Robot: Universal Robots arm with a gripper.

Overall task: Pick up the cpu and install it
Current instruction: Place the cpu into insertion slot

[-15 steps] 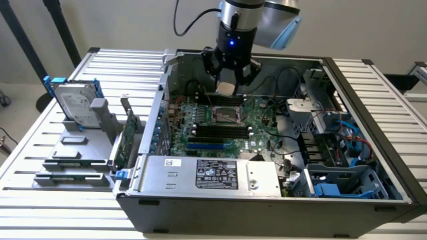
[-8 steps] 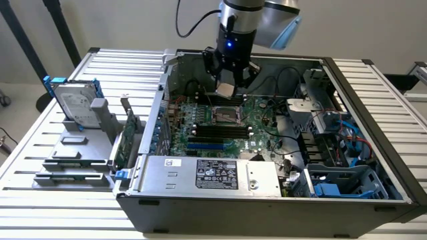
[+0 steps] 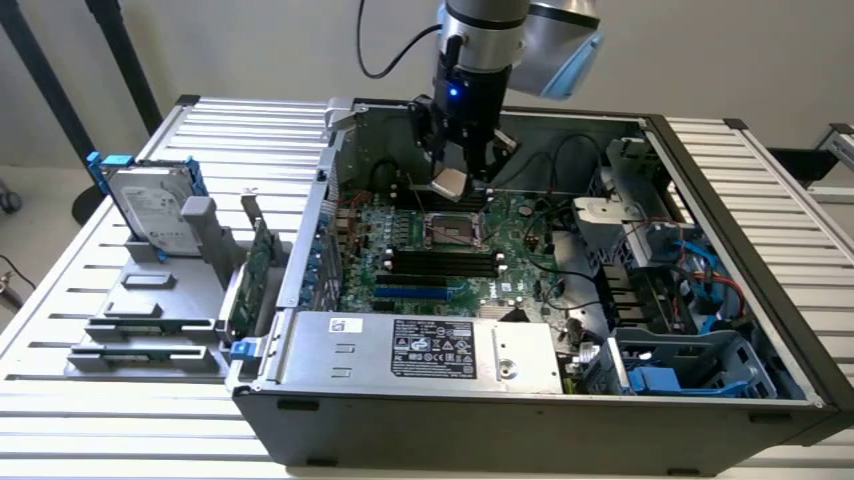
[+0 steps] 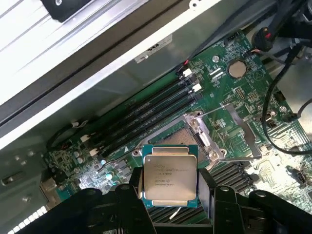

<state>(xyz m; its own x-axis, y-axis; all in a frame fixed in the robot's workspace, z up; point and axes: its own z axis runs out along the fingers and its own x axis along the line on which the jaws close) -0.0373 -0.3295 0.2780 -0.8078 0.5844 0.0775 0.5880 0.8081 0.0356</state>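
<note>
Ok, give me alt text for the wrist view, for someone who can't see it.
The hand grips the cpu by two opposite edges, its printed silver top facing the camera. Behind it lies a green motherboard with its socket open, next to rows of black memory slots.

A blue-railed hard drive (image 3: 150,210) stands upright on a gray rack (image 3: 147,300) beside green cards (image 3: 256,275) on the slatted table (image 3: 120,425).
</note>
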